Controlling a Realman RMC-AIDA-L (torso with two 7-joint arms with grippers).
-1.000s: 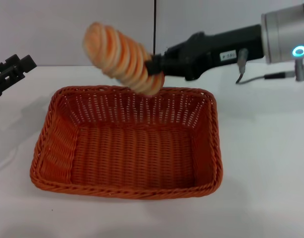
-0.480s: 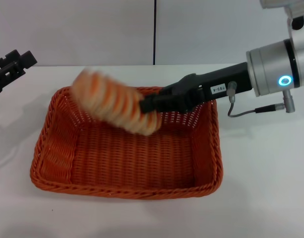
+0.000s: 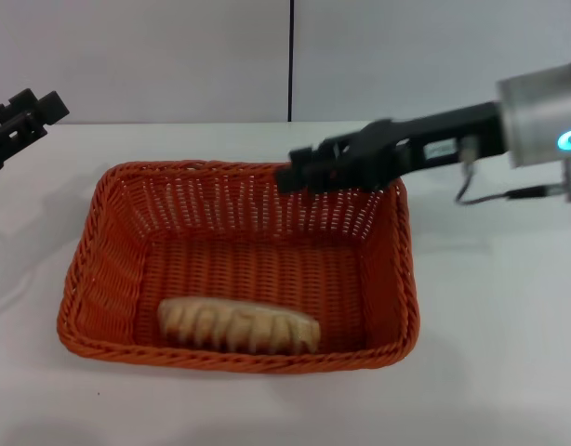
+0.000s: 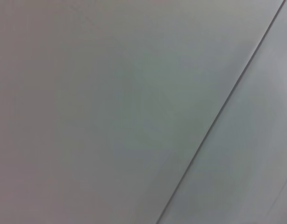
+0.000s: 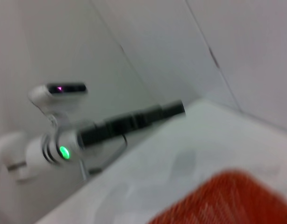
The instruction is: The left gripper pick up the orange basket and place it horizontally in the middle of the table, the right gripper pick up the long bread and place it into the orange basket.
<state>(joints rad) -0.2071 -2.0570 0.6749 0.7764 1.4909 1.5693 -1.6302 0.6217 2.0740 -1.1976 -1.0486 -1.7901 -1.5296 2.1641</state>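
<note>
Head view. The basket sits near the middle of the table, its long sides running across the view. The bread lies flat on the basket floor, lengthwise along the near wall and just beside it, its ridged top facing up; nothing grips it.

The right gripper hangs over the far rim of the basket, reaching in from the right edge of the table on a black forearm with a silver wrist segment bearing a lit ring. It is clear of the bread and holds nothing; whether its fingers are parted or closed cannot be told from this angle.

The left gripper stays off the far left edge of the table, raised and well apart from the basket. It holds nothing; its finger spacing cannot be told.

Right wrist view. A corner of the basket appears on the table, with the left gripper farther off beyond it.

Left wrist view. Only a plain wall with one seam.
</note>
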